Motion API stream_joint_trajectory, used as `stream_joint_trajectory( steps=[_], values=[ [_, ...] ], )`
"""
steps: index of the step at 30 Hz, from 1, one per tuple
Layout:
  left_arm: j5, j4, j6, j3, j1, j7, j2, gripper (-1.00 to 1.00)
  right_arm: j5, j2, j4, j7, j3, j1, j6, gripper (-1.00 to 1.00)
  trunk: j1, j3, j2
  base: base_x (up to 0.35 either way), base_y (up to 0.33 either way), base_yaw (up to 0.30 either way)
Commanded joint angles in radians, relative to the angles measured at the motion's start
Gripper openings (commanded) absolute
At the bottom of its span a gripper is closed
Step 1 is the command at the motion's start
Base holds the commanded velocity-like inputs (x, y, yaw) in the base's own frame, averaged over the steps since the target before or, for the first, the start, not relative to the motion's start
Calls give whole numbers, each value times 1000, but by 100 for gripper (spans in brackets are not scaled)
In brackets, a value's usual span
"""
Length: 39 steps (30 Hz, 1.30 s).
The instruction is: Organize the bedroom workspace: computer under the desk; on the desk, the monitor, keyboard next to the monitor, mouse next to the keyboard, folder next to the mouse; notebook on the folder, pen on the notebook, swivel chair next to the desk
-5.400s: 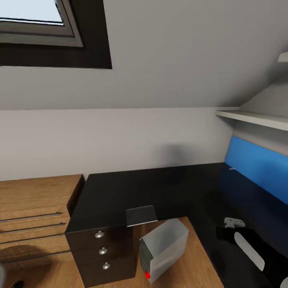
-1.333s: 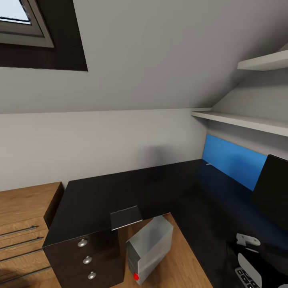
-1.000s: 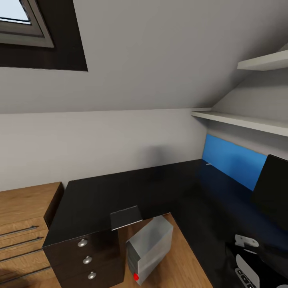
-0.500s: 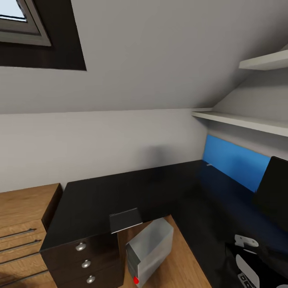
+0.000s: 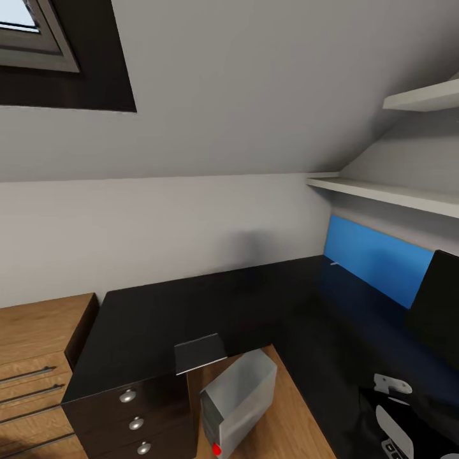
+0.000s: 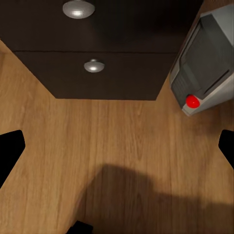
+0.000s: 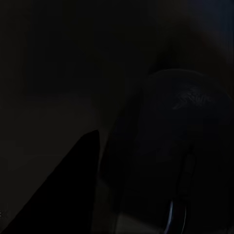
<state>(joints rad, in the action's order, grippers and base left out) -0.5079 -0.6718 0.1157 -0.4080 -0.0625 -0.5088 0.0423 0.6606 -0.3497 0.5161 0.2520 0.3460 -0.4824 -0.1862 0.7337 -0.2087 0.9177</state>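
Note:
The glossy black desk [image 5: 191,306] bends around to the right. The grey notebook [image 5: 199,352] lies at its inner front edge. Just below that edge the grey computer [image 5: 239,400] stands on the wooden floor, tilted, beside the drawers; it also appears in the left wrist view [image 6: 207,58]. The black monitor [image 5: 441,306] stands at the right edge. A corner of the keyboard [image 5: 390,447] peeks out by my right arm [image 5: 394,421]. My left gripper [image 6: 117,148] hangs open over bare floor. The right wrist view is very dark, with the mouse [image 7: 185,141] close up; its grip is unclear.
A bright blue panel [image 5: 373,260] stands upright along the wall behind the desk's right wing, under white shelves [image 5: 382,191]. A wooden cabinet [image 5: 38,344] with bar handles adjoins the desk's left end. Black drawers [image 5: 131,417] with silver knobs sit under the desk.
The head view has swung right since the oldest frame, bringing the monitor in. Over the last second it only drifted slightly. Nothing on the desk has moved.

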Motion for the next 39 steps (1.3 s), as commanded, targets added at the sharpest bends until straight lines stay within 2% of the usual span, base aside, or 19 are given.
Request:
stream_joint_trajectory(
  steps=[1, 11, 20, 35, 36, 39],
  values=[
    [-11, 0, 7, -6, -1, -6, -1, 100, 7, -2, 2, 9, 8, -1, -4, -100, 0, -1, 1, 86, 0, 0],
    [-11, 0, 7, -7, -2, -5, -1, 100, 7, -2, 2, 9, 8, -1, -4, -100, 0, -1, 1, 15, 0, 0],
    [-11, 0, 7, -8, -1, -7, -1, 100, 7, -2, 2, 9, 8, -1, -4, -100, 35, -30, 64, 0, 0, 0],
    [-11, 0, 7, -8, -1, -7, -1, 100, 5, -2, 1, 9, 11, -1, -4, -100, 35, -30, 64, 0, 0, 0],
    [-11, 0, 7, -8, -1, -7, -1, 100, 5, -2, 1, 10, 11, -1, -4, 100, 35, -30, 64, 0, 0, 0],
    [-11, 0, 7, -8, -1, -7, -1, 100, 5, -1, 2, 13, 11, -1, -4, 100, 35, -30, 64, 0, 0, 0]
  ],
)
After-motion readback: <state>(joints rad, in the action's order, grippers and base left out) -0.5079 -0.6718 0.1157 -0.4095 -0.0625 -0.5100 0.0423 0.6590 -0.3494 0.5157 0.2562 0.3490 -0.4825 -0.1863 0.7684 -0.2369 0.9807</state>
